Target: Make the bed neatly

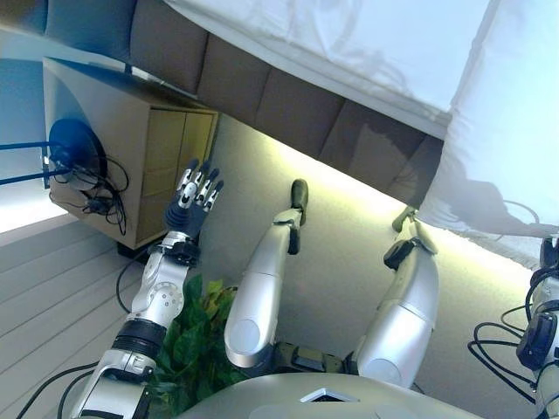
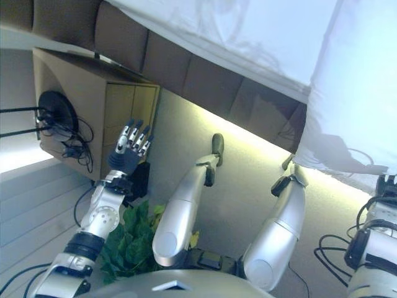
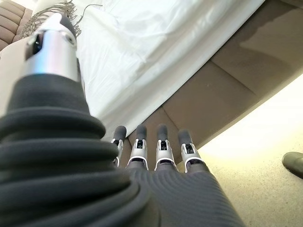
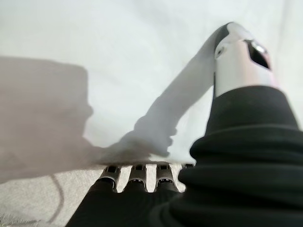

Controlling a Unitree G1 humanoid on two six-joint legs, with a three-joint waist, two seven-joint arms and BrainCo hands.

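The bed's white sheet lies rumpled across the top of the eye views, over a brown padded bed frame. At the right a fold of the white cloth hangs down over the frame's side. My right hand sits at that fold's lower edge, and in the right wrist view the white cloth covers the front of the hand. My left hand is raised in the air, open, beside the bedside cabinet and apart from the sheet.
A wooden bedside cabinet stands at the left with a tangle of cables on its top. A green leafy plant sits on the floor below my left arm. Pale carpet runs along the bed frame.
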